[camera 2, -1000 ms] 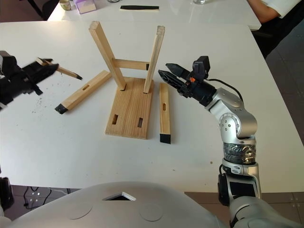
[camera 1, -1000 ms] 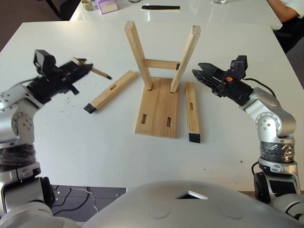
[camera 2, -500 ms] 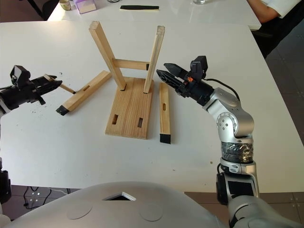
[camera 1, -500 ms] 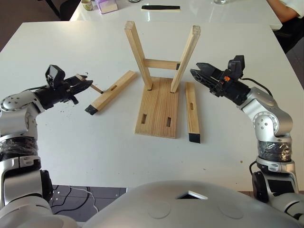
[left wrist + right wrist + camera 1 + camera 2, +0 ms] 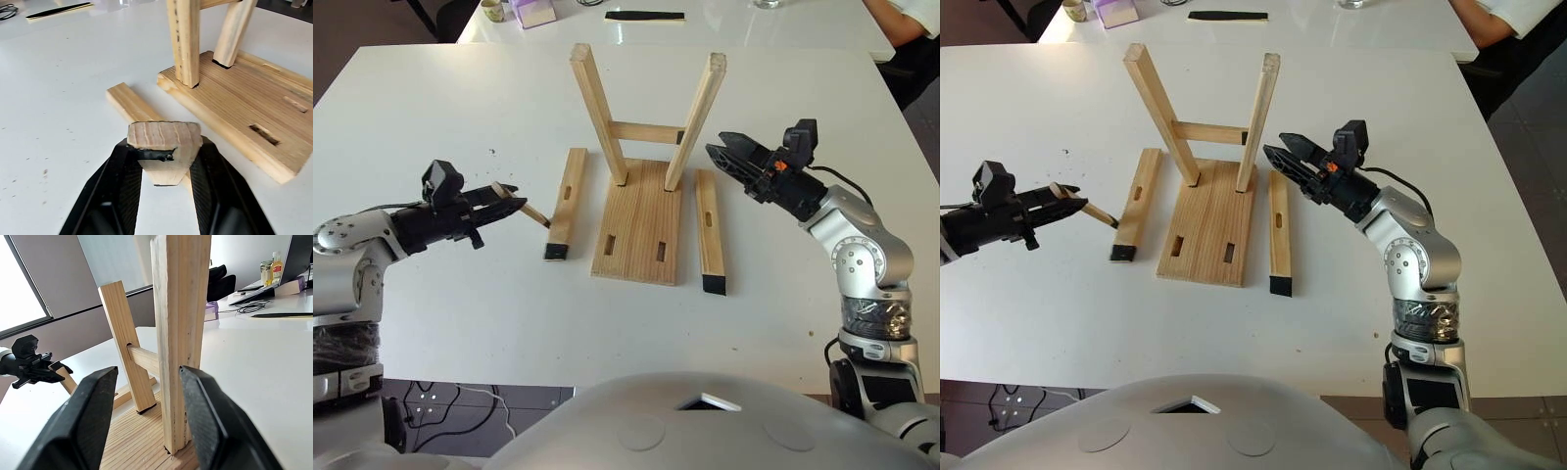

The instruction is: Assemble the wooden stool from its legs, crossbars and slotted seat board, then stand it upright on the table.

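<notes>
The slotted seat board [image 5: 639, 233] lies flat mid-table. Two legs [image 5: 598, 113] stand in its far slots, joined by a crossbar [image 5: 646, 131]. A loose leg [image 5: 566, 201] rests along the board's left edge, and another loose leg [image 5: 708, 230] along its right. My left gripper [image 5: 509, 193] is shut on a short crossbar [image 5: 164, 147], whose dark tip points at the left loose leg. My right gripper [image 5: 717, 147] is open; its fingers [image 5: 93, 431] point at the right standing leg [image 5: 181, 333] without touching it.
A second table behind holds a black strip [image 5: 644, 15] and a purple box [image 5: 533, 12]. The white table [image 5: 460, 313] has bare room in front of the board and on both sides.
My left gripper has come down and right with the crossbar, toward the board. The left loose leg has swung from a slant to lie parallel beside the board. The right gripper barely moved.
</notes>
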Motion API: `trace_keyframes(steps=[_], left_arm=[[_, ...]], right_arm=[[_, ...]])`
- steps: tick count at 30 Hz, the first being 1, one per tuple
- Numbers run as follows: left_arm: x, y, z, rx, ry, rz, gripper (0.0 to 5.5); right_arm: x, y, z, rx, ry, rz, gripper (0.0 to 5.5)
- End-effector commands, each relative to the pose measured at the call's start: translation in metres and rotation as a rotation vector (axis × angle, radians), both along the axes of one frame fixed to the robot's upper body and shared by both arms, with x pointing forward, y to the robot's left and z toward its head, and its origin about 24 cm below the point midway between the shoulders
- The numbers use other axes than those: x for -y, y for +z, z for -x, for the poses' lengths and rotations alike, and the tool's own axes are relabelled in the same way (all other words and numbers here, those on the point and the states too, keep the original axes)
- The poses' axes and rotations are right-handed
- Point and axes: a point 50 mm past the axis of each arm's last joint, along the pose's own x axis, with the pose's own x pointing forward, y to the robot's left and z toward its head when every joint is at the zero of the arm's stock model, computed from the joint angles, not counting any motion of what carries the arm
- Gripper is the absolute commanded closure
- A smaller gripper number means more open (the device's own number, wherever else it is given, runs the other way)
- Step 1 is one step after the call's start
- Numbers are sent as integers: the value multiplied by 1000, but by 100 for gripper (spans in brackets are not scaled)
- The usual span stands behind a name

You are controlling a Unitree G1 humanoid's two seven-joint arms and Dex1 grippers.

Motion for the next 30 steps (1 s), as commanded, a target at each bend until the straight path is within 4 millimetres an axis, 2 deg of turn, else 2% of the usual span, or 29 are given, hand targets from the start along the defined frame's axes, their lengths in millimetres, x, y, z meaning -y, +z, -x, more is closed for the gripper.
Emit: trace_keyframes(steps=[1,3,8,15,23,30], left_arm=[[35,27,-10,101,-130,85,420],[38,30,-19,135,-145,48,420],[30,40,-49,219,-178,-103,420],[34,28,-83,206,-300,-183,420],[23,19,-86,149,-355,-239,420],[29,22,-86,157,-380,-186,420]], right_arm=[[3,2,-3,2,-15,10,319],[1,5,-6,9,-4,11,319],[-1,8,-12,20,14,19,319],[-8,6,-16,27,25,9,319],[-5,2,-14,18,4,4,319],[-6,-1,-11,9,-5,-2,319]])
